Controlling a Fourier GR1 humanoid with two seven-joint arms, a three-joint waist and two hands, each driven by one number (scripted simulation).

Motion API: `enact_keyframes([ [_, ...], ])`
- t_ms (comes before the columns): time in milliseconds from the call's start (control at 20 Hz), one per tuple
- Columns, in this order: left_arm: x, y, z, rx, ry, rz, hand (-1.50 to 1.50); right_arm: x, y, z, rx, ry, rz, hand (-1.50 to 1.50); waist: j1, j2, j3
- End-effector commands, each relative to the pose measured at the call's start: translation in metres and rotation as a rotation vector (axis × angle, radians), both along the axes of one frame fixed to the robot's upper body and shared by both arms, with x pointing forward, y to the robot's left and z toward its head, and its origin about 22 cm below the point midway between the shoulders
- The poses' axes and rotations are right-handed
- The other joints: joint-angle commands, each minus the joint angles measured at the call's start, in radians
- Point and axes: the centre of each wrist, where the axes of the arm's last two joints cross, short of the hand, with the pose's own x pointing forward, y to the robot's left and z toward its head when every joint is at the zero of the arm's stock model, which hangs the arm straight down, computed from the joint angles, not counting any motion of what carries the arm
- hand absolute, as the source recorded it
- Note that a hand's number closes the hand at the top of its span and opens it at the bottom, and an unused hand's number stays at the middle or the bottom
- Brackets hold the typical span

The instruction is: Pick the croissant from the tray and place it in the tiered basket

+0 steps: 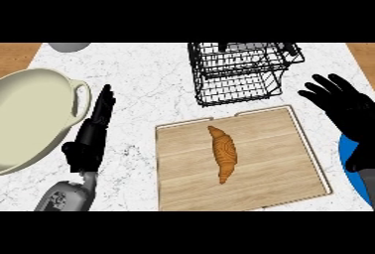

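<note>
The croissant (224,159) is seen untouched at the centre of the wooden tray (293,163), below the black wire tiered basket (242,74). The right hand (344,111) is spread at right, apparently for a reach; the left hand (92,134) is rested, fingers straight.

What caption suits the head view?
Croissant lies on the wooden tray, wire basket behind, both hands open: left, right.

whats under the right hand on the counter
A blue object shows beneath the right hand, at the counter's right edge. The hand and forearm cover most of it, so what it is cannot be told.
</note>
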Motion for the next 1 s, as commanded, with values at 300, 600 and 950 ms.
enact_keyframes([
  [300,-0.002,-0.007,-0.005,-0.016,0.016,0.001,0.00,-0.008,-0.001,0.178,-0.799,-0.480,0.042,-1.50,-0.008,-0.011,-0.003],
  [600,0.004,-0.013,-0.003,0.010,0.003,0.013,0.00,-0.040,0.061,0.183,-1.060,-0.636,0.038,-1.50,-0.016,-0.010,-0.003],
  [950,0.000,-0.001,-0.003,0.014,0.002,0.006,0.00,-0.043,0.110,0.169,-1.149,-0.613,0.031,-1.50,0.000,-0.006,-0.003],
])
